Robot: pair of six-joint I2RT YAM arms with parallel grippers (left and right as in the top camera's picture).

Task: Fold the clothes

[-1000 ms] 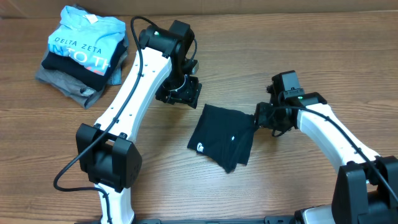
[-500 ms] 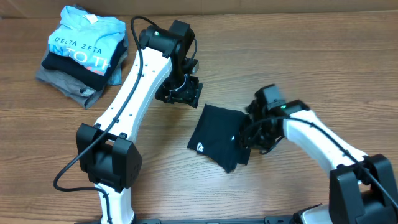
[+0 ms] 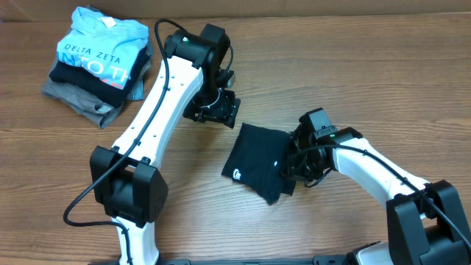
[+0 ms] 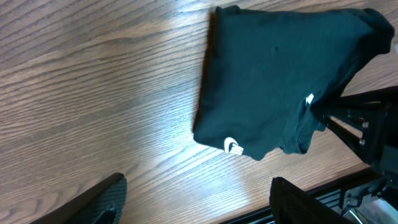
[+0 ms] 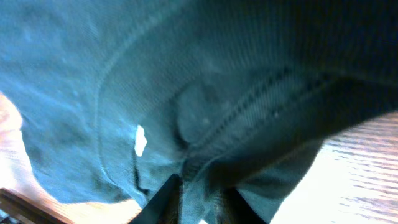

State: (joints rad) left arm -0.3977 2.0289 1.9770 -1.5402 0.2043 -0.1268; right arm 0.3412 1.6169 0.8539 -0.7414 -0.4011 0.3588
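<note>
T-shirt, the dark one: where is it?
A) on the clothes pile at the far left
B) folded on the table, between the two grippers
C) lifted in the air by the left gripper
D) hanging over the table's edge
B: the T-shirt lies folded on the table, with the left gripper off its upper left corner in the overhead view and the right gripper at its right edge.

Dark T-shirt [image 4: 273, 81] lies folded on the wood table [image 4: 93, 93], white logo [image 4: 232, 146] near its lower edge. The left gripper [image 4: 198, 182] is spread wide and holds nothing.
</note>
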